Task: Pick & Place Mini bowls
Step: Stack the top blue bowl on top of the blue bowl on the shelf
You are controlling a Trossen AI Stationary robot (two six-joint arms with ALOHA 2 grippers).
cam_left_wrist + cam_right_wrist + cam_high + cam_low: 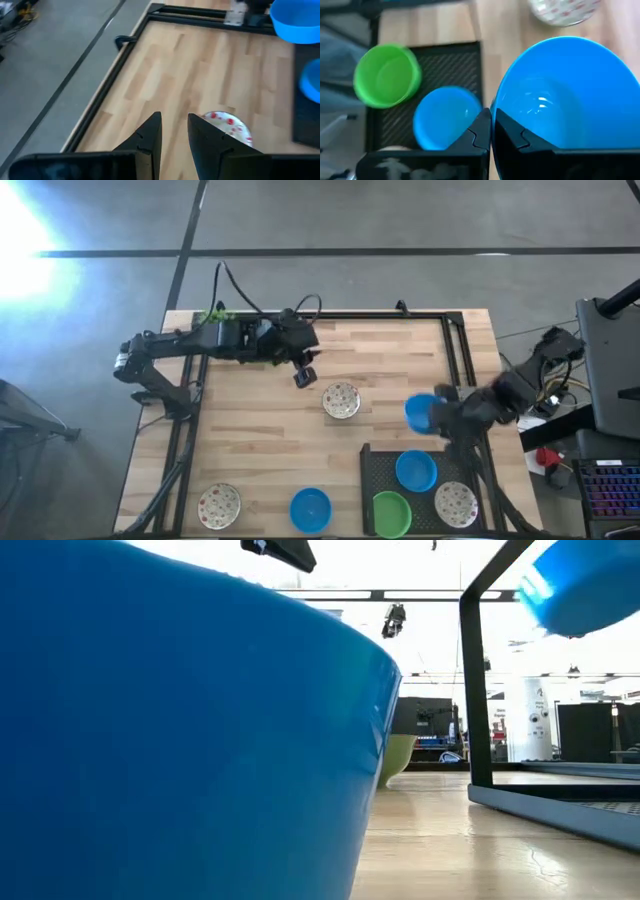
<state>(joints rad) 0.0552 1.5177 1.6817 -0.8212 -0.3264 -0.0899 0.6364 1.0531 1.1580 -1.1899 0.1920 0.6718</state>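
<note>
My right gripper [440,415] is shut on a blue mini bowl [421,412], held in the air just beyond the far edge of the black tray [372,465]. It shows high in the low view as the blue bowl [580,585]. On the tray sit a blue bowl [415,470], a green bowl [391,510] and a speckled bowl [456,502]. My left gripper [305,375] hovers open, a narrow gap between its fingers, just left of a speckled bowl [341,400] standing on the wood. Another speckled bowl [219,505] and a blue bowl [310,508] stand near the near edge. My right gripper [491,122] pinches the blue bowl by its rim [496,102], one finger inside the hollow and one outside. It comes from the table's right side. The bowl is lifted clear of the table, mouth up.
A dark frame rail [460,350] runs along the far and right sides of the table. A small green plant [213,314] sits at the far left corner behind the left arm. Bare wood lies between the middle speckled bowl and the near-edge bowls.
</note>
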